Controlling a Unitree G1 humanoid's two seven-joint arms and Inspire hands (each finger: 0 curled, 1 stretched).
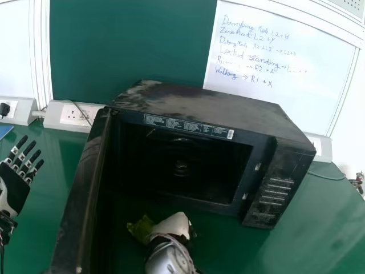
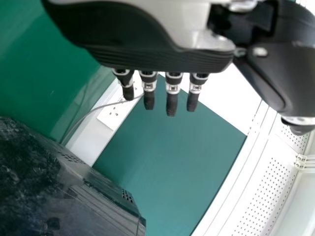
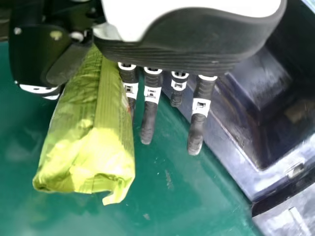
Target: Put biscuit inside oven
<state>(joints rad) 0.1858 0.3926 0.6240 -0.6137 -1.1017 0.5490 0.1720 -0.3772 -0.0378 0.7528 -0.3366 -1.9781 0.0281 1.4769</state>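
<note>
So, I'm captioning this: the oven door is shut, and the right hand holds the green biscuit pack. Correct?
Not quite: the head view shows the oven door standing open. The right hand does hold the green biscuit pack.

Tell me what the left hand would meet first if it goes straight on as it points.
The left hand would probably meet the white socket strip, or the green board above it; depth is unclear.

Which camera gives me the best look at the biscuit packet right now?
The right wrist view: it shows the yellow-green biscuit packet close up, between the thumb and fingers of the right hand. The head view shows a small part beside that hand; the left wrist view faces the green board and microwave casing.
</note>
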